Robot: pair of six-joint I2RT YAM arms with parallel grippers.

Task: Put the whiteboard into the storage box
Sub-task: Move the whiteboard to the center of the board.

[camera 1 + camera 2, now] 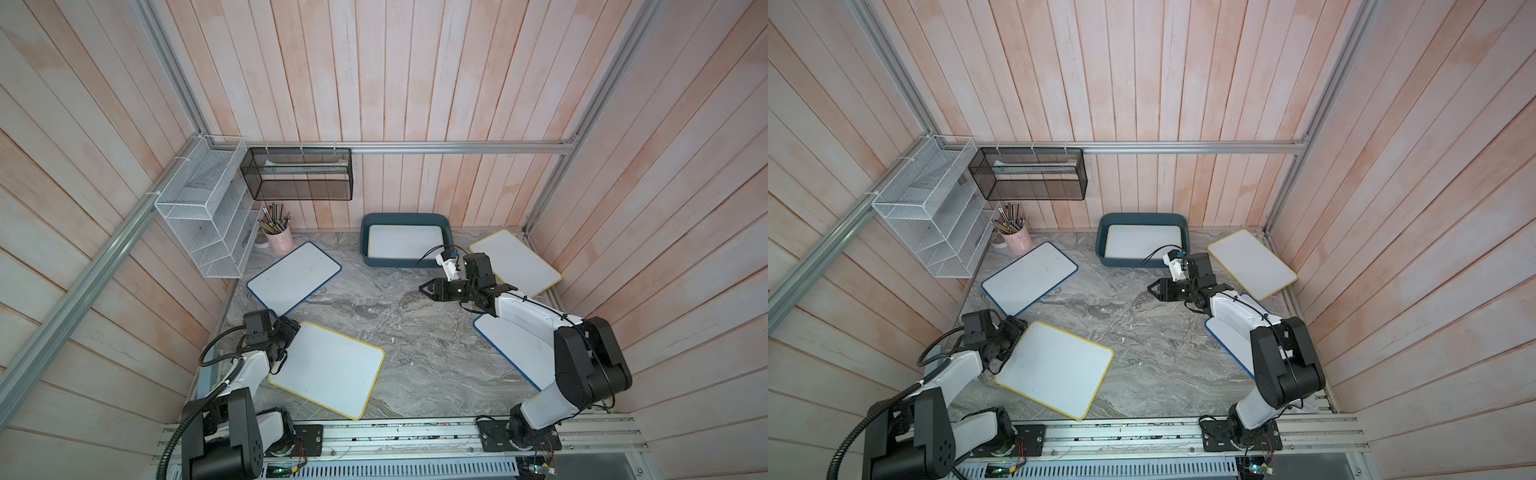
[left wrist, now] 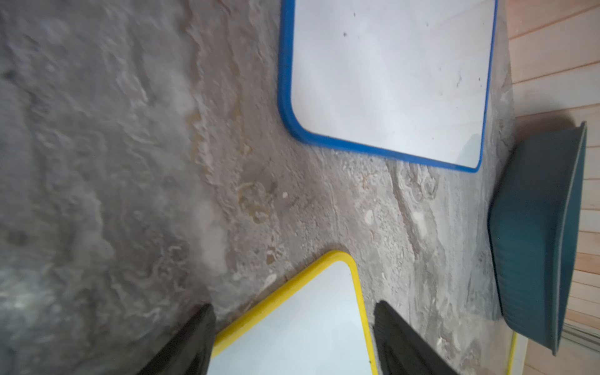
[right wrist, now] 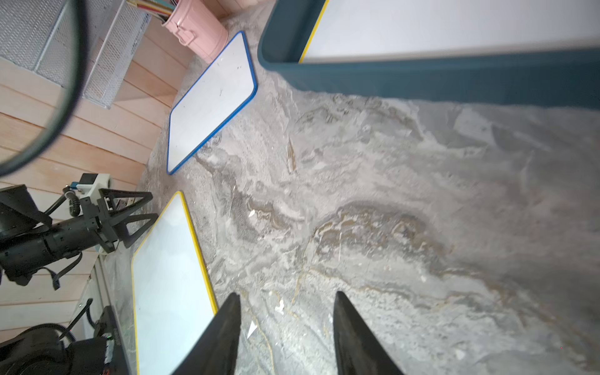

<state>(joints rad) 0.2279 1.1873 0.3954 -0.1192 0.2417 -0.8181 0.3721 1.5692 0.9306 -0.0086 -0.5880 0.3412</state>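
Your left tool [image 2: 293,305] stands released, its jaws apart on either side of one corner of the yellow-framed whiteboard [image 1: 328,368], with nothing clamped yet. That board lies on the surface [image 1: 395,332] well apart from the storage box [image 1: 390,262], out toward the left arm's base. Your right tool [image 3: 287,293] hangs unclenched and empty, near the storage box's front wall.

Expect the board to be thin, stiff and light, with a glossy face that likely gives little friction. Because it lies flat, only its rim offers a hold, so bite on the yellow frame rather than the white face. Gripped at a corner it will probably lever and swing, so close firmly. One stored whiteboard [image 1: 405,241] lies inside the storage box, and the fit looks snug, so square the board up before lowering.
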